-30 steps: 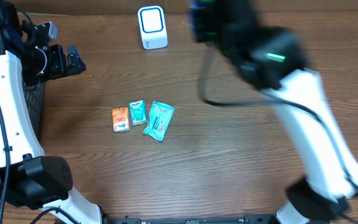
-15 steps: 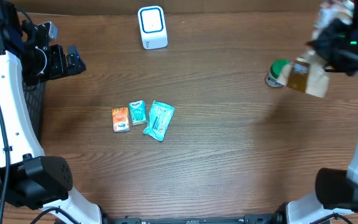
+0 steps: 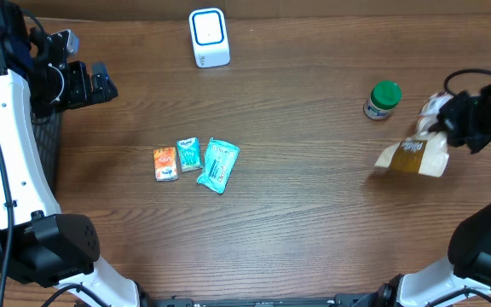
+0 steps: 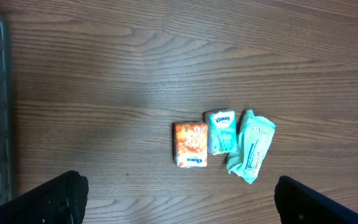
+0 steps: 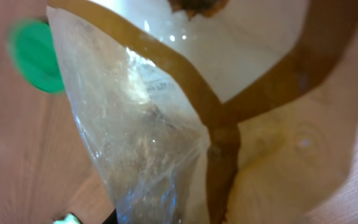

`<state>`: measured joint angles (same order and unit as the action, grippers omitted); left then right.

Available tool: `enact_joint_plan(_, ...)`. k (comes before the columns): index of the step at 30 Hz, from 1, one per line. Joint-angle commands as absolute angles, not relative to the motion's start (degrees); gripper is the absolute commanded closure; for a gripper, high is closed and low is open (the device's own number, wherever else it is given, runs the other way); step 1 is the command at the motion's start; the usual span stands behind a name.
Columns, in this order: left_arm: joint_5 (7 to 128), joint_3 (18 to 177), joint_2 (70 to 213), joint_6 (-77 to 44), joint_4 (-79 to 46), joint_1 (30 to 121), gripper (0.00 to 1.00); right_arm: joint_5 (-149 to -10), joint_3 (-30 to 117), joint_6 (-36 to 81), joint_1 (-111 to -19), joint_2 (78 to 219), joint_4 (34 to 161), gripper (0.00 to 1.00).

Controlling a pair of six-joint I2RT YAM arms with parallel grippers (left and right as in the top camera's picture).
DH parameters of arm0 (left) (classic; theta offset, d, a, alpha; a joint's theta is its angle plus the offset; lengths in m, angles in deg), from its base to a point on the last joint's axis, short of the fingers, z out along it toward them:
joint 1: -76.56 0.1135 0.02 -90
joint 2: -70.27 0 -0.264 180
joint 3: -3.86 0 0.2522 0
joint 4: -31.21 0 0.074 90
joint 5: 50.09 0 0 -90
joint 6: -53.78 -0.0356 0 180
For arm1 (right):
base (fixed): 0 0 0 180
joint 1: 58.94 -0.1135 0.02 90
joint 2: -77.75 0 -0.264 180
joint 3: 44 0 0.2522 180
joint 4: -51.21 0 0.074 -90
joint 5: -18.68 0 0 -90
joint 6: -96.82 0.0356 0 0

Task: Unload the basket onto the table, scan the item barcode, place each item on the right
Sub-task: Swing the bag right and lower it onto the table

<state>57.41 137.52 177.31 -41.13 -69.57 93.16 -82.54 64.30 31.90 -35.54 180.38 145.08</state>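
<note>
- Bag (image 3: pixel 412 159), tan with a brown band and a clear window, hangs at the right side, its top pinched in the right end effector (image 3: pixel 444 119). I cannot tell whether its lower edge touches the wood.
- Counter (image 3: pixel 314 222) is dark brown wood grain and carries everything else.
- Right end effector is clamped on the Bag. From the right wrist view the Bag (image 5: pixel 229 124) fills nearly the whole frame, with crinkled clear film to the left of the brown stripe.
- Left end effector (image 3: pixel 109 83) sits high at the left edge with its jaws wide apart and nothing between them. Its fingers (image 4: pixel 55 199) show only as dark tips in the bottom corners of the left wrist view.
- Scanner (image 3: pixel 209 37), white with a blue-rimmed face, stands at the far edge, well apart from the Bag.
- Jar (image 3: pixel 382 100) with a green lid stands upright near the Bag, on the scanner side of it.
- Teal packet (image 3: pixel 218 165), the longest of three, lies left of centre.
- Orange packet (image 3: pixel 166 164) lies at the left end of that row.
- Small teal packet (image 3: pixel 189 154) lies between them, just beside each.
</note>
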Motion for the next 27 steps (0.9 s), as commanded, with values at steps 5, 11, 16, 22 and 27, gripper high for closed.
enact_joint_plan(5,57.3,138.0,177.2,-42.0,-69.5,93.3,0.01,-84.9,60.5,29.2,-34.8,179.5,144.1,0.96)
enact_joint_plan(11,57.3,138.0,177.2,-42.0,-69.5,93.3,0.0,-87.8,56.0,29.3,-34.8,179.5,140.8,0.96)
enact_joint_plan(16,57.3,138.0,177.2,-42.0,-69.5,93.3,0.0,-94.1,50.2,29.3,-34.8,179.5,135.6,0.96)
enact_joint_plan(22,57.3,138.0,177.2,-42.0,-69.5,93.3,0.0,-97.1,44.5,29.8,-34.9,179.5,129.8,0.96)
enact_joint_plan(27,57.3,138.0,177.2,-42.0,-69.5,93.3,0.01,-97.1,40.4,34.3,-34.9,179.5,123.7,0.96)
